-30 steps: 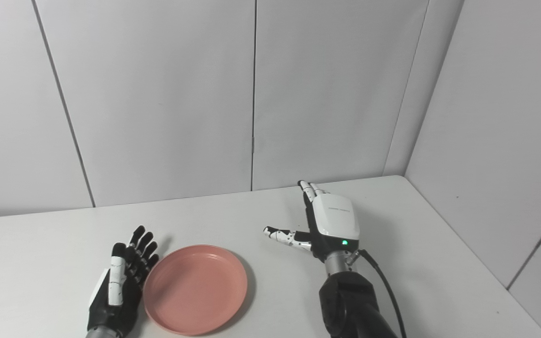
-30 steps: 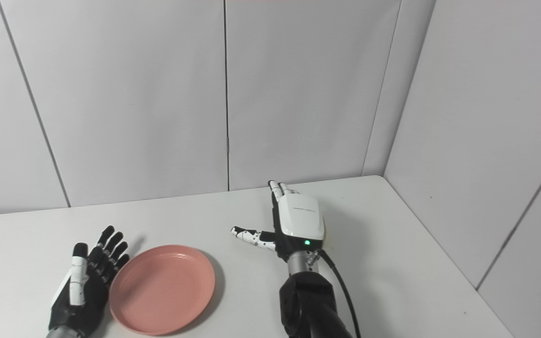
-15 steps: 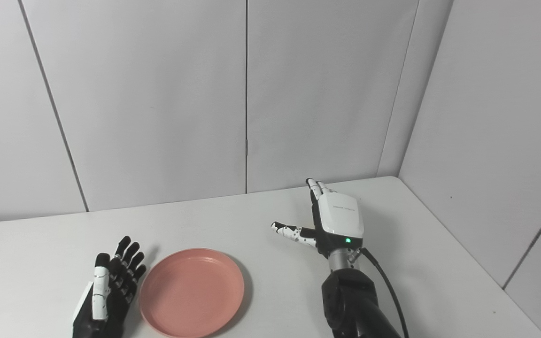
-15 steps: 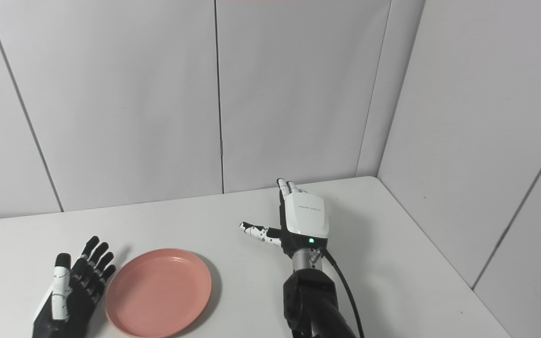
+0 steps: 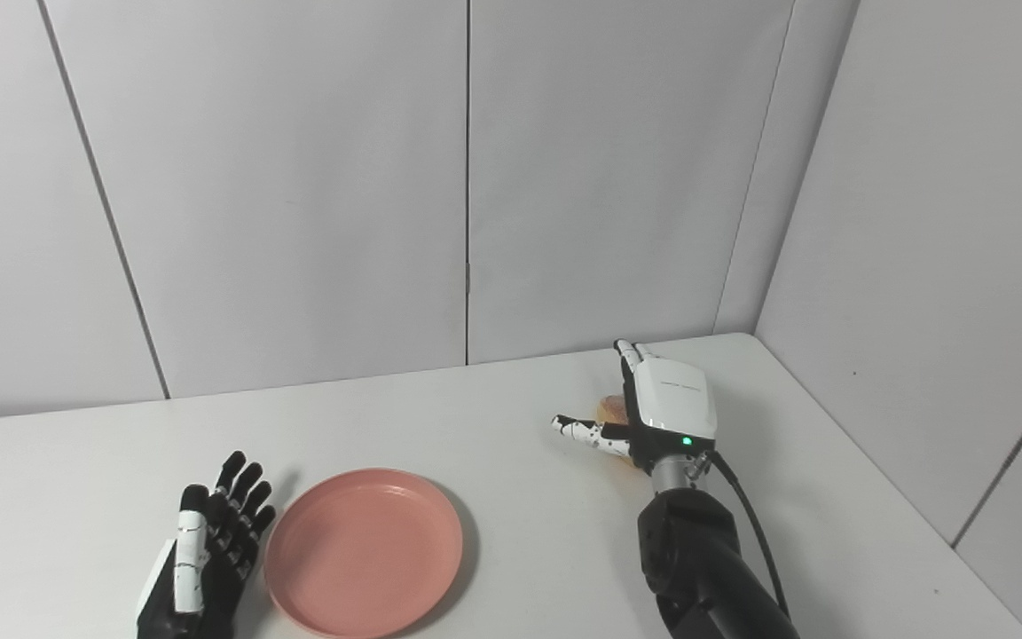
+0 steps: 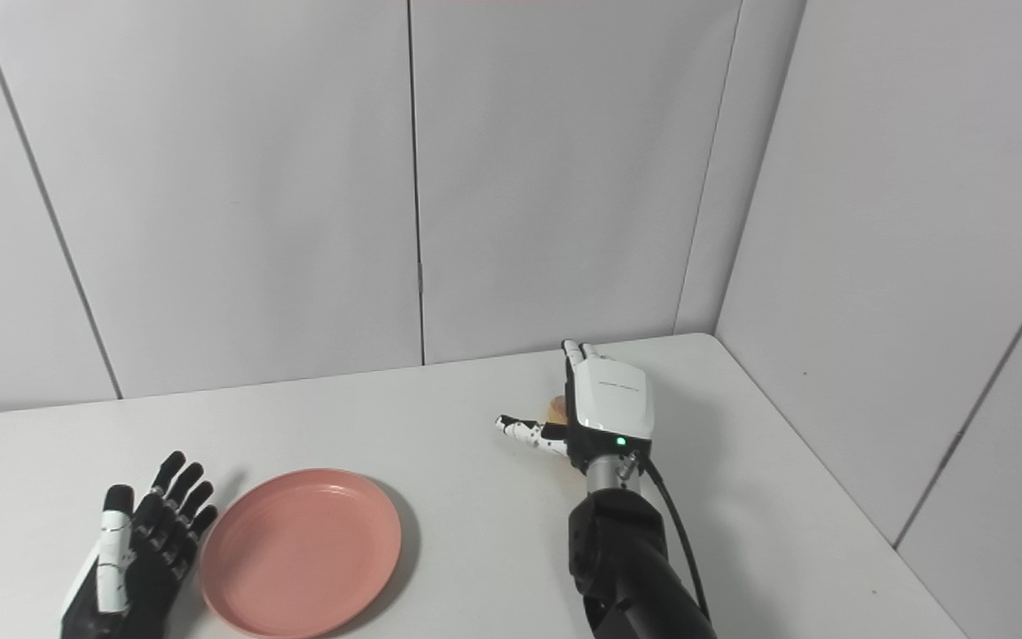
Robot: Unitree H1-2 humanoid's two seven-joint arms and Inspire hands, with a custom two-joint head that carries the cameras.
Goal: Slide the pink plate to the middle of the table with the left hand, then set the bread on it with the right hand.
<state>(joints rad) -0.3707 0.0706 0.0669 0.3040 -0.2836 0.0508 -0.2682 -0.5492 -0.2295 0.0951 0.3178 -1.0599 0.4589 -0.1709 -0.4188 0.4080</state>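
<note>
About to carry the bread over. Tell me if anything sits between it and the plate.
Nothing visible does. The bread peeks out at the right hand, and only bare table lies between it and the plate. The left hand sits beyond the plate's far side, off that path.

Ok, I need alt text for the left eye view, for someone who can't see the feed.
On a white table, the right robot hand is open over a piece of bread, mostly hidden behind it. The empty pink plate lies near the front, with the left robot hand open beside its left rim.
</note>
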